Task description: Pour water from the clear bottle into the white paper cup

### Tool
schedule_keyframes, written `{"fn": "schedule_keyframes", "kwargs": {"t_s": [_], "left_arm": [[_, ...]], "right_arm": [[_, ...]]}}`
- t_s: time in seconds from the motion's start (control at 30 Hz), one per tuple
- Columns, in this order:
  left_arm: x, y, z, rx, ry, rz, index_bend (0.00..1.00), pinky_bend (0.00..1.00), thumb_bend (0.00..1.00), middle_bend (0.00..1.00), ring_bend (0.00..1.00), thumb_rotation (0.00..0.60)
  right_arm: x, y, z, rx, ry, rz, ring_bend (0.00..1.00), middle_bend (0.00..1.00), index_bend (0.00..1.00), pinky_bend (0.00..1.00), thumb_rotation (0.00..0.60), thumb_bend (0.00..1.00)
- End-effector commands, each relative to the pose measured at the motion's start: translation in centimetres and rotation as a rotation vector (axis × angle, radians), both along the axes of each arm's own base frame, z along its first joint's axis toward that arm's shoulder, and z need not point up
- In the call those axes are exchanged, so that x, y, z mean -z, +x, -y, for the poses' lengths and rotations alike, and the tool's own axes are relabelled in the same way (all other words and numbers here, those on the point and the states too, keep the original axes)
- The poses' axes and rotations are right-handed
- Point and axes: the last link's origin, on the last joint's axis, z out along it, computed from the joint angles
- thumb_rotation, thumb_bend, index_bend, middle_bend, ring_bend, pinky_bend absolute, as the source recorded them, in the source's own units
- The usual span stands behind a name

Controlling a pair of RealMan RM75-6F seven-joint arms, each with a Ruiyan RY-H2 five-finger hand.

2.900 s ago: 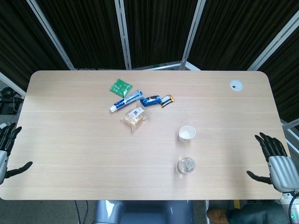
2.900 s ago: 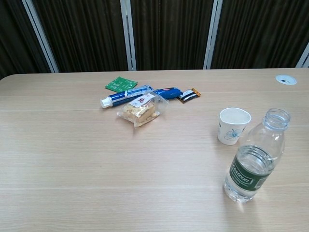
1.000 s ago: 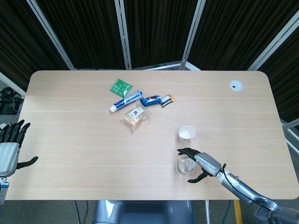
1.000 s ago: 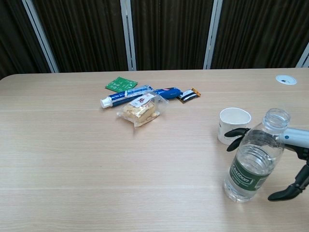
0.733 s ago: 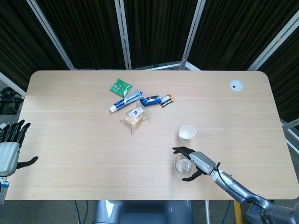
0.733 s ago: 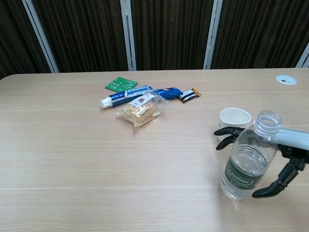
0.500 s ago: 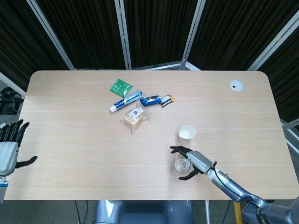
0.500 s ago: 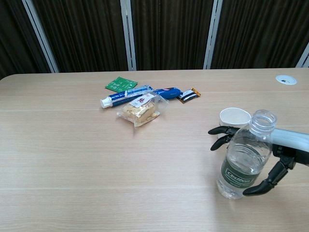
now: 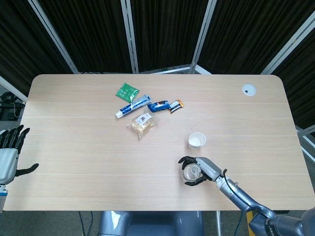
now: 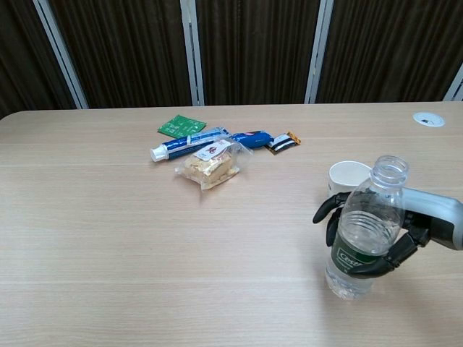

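Right hand [image 10: 405,228] fingers [image 10: 329,213] wrap the bottle [image 10: 364,231] mid-body, lower right of chest view, standing on the table [image 10: 108,231]. Thin plastic, prob. slippery and crushable; grip at the label. Approx. half full, uncapped. Cup [image 10: 349,176] just behind, looks empty. Left hand [image 9: 9,157] spread, idle.

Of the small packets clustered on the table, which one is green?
The flat green packet at the far end of the cluster, beside the blue toothpaste tube; the others are blue, clear or dark.

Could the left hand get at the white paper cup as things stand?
Probably not easily: the left hand sits open at the table's far left edge, while the white paper cup stands well right of centre.
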Motion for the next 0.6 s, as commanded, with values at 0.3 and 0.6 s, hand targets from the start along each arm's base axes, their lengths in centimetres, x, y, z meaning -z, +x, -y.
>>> {"fn": "schedule_keyframes", "kwargs": {"t_s": [0.3,0.6], "left_arm": [[0.0,0.1,0.0,0.000,-0.003,0.010,0.00,0.00,0.00,0.00,0.00,0.600],[-0.5,0.3,0.4,0.015,-0.002,0.033,0.00,0.00,0.00,0.00,0.00,0.600]], "right_arm": [[-1.6,-0.1,-0.2,0.016,-0.069,0.068,0.53,0.57,0.46,0.48,0.600,0.41],[-8.0,-1.8,0.6,-0.001,-0.272,-0.023,0.53,0.58,0.47,0.48,0.600,0.45]]}}
